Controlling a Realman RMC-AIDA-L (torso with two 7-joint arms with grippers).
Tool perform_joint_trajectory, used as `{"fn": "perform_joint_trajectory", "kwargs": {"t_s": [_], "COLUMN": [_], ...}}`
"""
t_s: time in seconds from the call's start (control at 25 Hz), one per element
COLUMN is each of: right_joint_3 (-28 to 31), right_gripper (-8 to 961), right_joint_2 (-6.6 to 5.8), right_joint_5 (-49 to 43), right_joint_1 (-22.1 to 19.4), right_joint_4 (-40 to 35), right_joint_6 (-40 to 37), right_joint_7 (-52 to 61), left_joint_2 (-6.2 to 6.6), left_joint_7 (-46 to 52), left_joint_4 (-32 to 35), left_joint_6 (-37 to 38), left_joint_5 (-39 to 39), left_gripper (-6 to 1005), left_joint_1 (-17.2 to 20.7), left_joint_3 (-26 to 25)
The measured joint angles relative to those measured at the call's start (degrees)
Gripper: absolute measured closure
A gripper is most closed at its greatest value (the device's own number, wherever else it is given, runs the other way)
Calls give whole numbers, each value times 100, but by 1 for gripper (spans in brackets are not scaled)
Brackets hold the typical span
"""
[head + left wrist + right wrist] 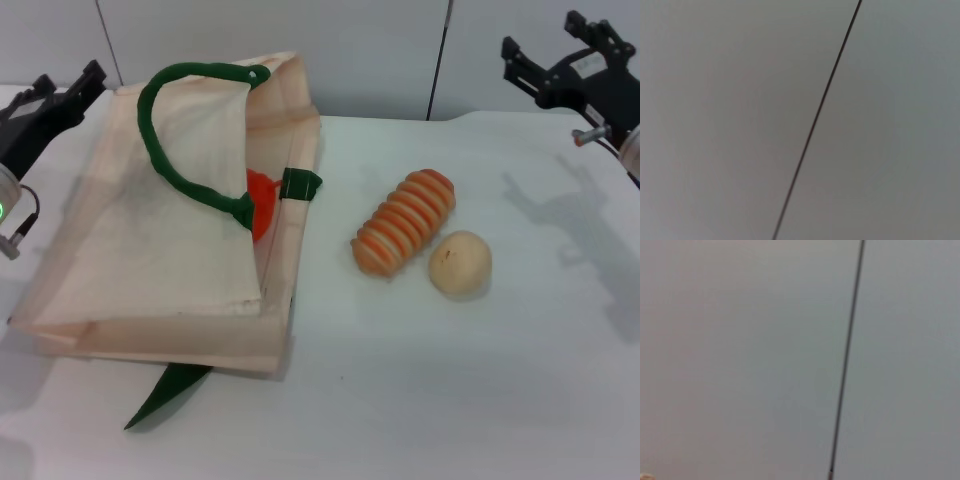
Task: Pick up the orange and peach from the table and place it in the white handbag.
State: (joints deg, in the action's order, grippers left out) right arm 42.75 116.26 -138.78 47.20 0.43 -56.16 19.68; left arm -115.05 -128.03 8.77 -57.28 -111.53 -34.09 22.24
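Both pincers sit raised at the far corners of the worktop: our left gripper [45,105] at the far left, our right gripper [575,65] at the far right. Both have their fingers open.

Our large cream cloth handbag with green strap handles [150,250] lies flat along the left edge, and the bright orange-red round fruit [260,203] peeks from its mouth. We see no peach.

Mid-table, a ridged orange-and-cream striped item [403,222] lies just beside a pale tan ball [460,264]. The white table [450,390] lies open toward the near and right edges. Grey wall panels [350,50] stand behind.
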Motion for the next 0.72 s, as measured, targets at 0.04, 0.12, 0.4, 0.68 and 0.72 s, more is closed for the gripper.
{"fn": "perform_joint_trajectory", "kwargs": {"t_s": [0.04,0.12,0.4,0.68,0.72], "right_joint_3": [40,167,491,766,801], "right_gripper": [69,69,69,69,69], "right_joint_2": [1,4,18,28,31], "right_joint_5": [0,1,1,0,0], "right_joint_1": [-21,-65,-290,-494,-522], "right_joint_4": [0,1,22,38,38], "right_joint_6": [-4,-10,-239,-316,-316], "right_joint_7": [0,0,31,53,53], "left_joint_2": [-35,-79,-110,-120,-120], "left_joint_7": [-229,-687,-1486,-1634,-1638], "left_joint_4": [-3,-36,-223,-273,-275], "left_joint_6": [7,34,99,31,21], "left_joint_5": [-119,-306,-546,-554,-555], "left_gripper": [162,163,166,169,170], "left_joint_1": [18,29,-15,-43,-53], "left_joint_3": [0,0,0,0,0]}}
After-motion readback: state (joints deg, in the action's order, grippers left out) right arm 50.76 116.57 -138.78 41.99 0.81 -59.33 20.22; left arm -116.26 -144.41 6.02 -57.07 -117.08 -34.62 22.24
